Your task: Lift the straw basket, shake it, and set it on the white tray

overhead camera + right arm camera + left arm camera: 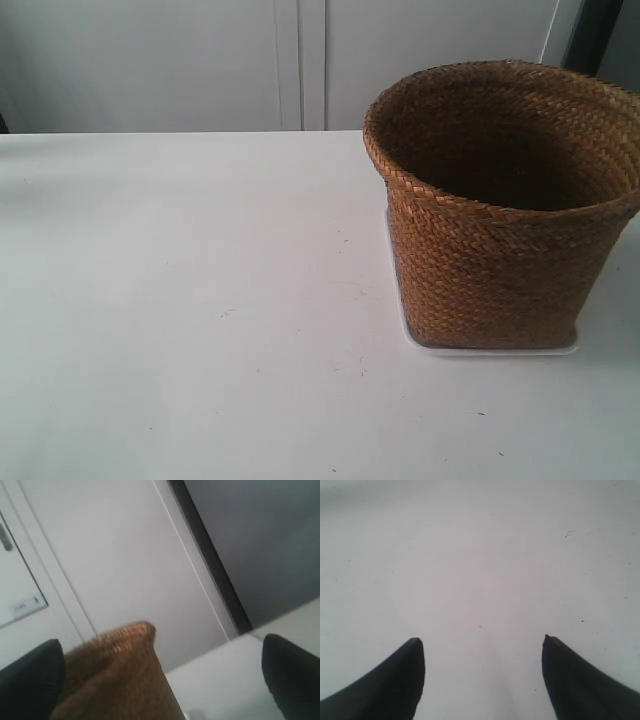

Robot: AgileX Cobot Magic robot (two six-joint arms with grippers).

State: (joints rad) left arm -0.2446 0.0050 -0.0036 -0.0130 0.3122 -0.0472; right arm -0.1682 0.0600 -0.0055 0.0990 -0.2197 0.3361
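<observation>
The straw basket point(500, 200) stands upright on the white tray point(490, 350) at the right of the white table point(200, 300). Its braided rim is open to the camera and its inside is dark. A thin strip of the tray shows along the basket's near and left sides. Pale cabinet doors point(300, 60) run along the far side.

The left gripper point(481, 639) hangs over bare tabletop, its two dark fingers point(395, 680) spread wide with nothing between them.

The right gripper point(161, 642) is also spread wide. The basket's woven wall point(115, 675) rises just beside one of its fingers point(30, 680). Whether that finger touches the straw cannot be told, and the other finger stands well apart from it.
</observation>
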